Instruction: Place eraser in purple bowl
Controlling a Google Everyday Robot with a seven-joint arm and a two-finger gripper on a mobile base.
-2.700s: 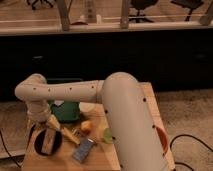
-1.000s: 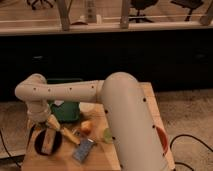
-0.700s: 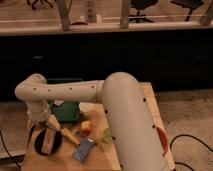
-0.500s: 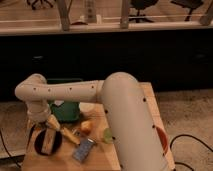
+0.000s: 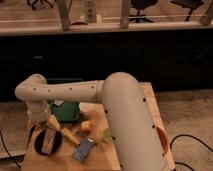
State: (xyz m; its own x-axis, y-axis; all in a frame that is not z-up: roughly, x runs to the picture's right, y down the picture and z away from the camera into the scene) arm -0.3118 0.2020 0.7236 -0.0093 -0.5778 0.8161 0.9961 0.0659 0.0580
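so, starting at the lower left of the frame, the purple bowl (image 5: 46, 141) sits near the left edge of the wooden table (image 5: 150, 102), dark and shallow, and a pale tan block stands in it, which i take to be the eraser (image 5: 45, 140). it looks to be resting inside the bowl, leaning a little, so the placing seems all but done.

right above it the gripper (image 5: 45, 125) hangs low over the bowl at the end of the white arm (image 5: 70, 91), which bends down from the left middle of the frame. the fingers are hidden against the arm's wrist and the bowl, so whether they grip the eraser or have let it go i cannot tell.

that is the main risk: if the eraser is not released, a lift would carry it back out; if the block is propped on the rim, a nudge could tip it onto the table.

just right of the bowl a yellow wedge (image 5: 64, 134) lies almost touching the rim, and a careless sideways retreat could knock it or drag the bowl. behind stands the green square container (image 5: 66, 107). further right lies the grey-blue block (image 5: 84, 150), and at the far right an orange-red bowl (image 5: 162, 140) peeks from behind the arm's big body.
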